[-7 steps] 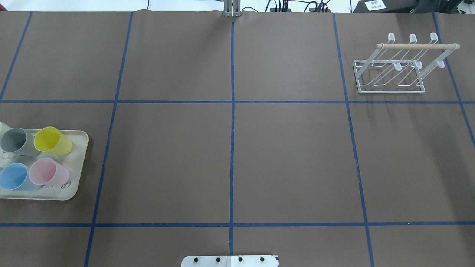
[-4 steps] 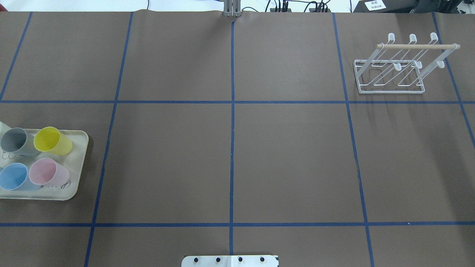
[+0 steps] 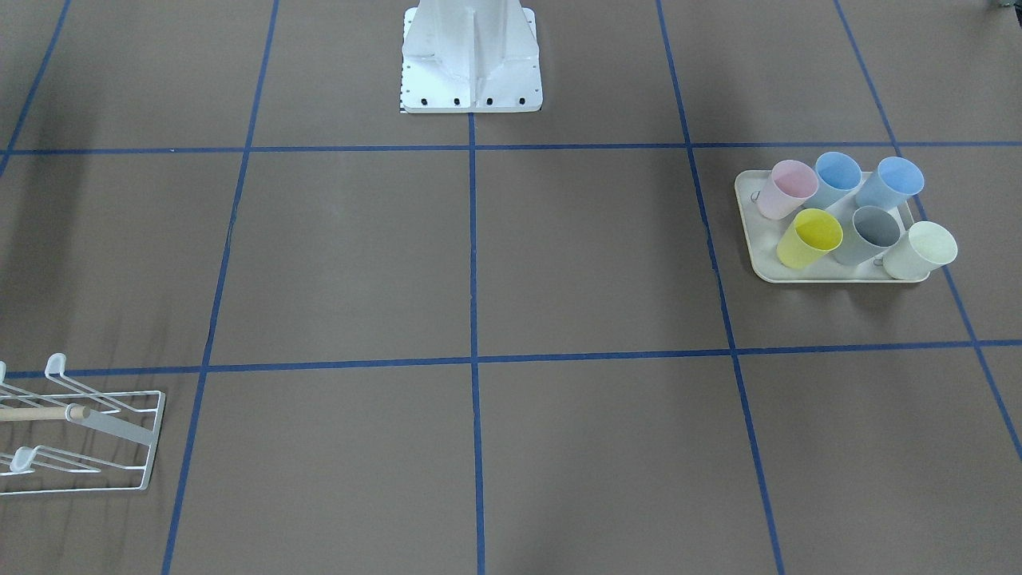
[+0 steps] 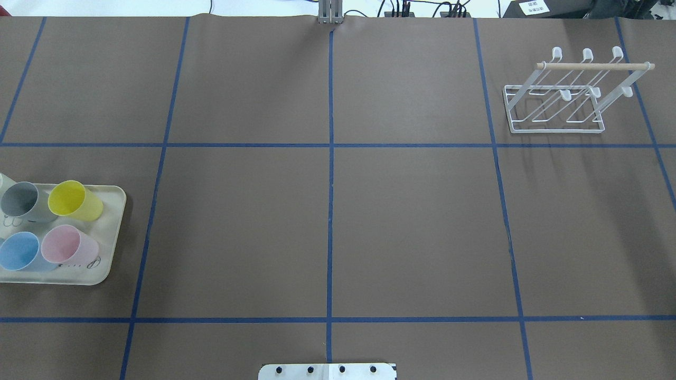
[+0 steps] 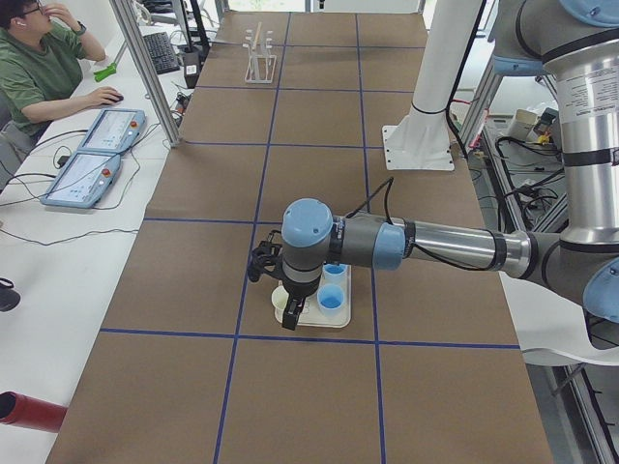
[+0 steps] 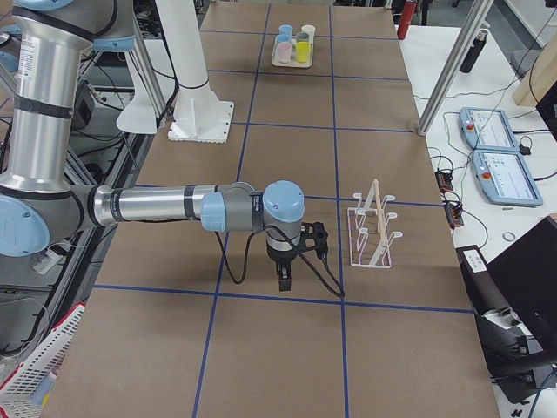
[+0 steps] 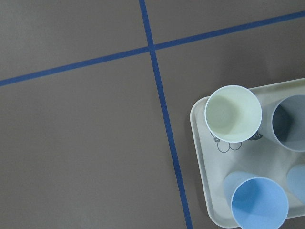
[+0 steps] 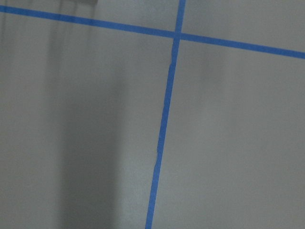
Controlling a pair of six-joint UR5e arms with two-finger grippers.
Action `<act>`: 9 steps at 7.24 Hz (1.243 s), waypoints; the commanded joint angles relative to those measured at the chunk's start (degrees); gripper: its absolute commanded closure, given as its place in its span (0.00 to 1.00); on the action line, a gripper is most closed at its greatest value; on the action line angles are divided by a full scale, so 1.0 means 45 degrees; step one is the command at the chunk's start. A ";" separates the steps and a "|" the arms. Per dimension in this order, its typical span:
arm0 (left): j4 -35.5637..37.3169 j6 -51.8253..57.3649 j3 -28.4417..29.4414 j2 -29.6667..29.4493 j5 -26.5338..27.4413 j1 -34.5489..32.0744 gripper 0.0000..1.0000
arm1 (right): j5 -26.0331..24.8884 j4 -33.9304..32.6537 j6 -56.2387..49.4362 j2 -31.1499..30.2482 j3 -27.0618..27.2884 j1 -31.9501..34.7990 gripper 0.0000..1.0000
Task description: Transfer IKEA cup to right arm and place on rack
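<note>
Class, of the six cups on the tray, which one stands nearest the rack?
The yellow cup: it stands in the corner of the tray that faces the rack, and it is the only yellow one.

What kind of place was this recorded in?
Most likely a robotics lab workcell. A brown table is marked with a blue tape grid, a left arm and a right arm reach over it, and a person sits alongside by two pendants.
</note>
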 commanded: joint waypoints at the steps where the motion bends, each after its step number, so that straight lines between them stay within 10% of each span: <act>1: -0.2206 -0.0074 0.1384 -0.0488 -0.0081 0.0013 0.00 | 0.0440 0.1630 0.1617 0.0046 0.0405 -0.0202 0.00; 4: -0.4947 -0.0074 0.3573 -0.0527 -0.0491 0.0616 0.00 | 0.0208 0.2220 0.3838 0.0104 0.1107 -0.2128 0.00; 9: -0.6866 -0.6595 0.3715 -0.0528 -0.0296 0.3353 0.00 | -0.0125 0.3513 0.5296 0.0066 0.1110 -0.3211 0.00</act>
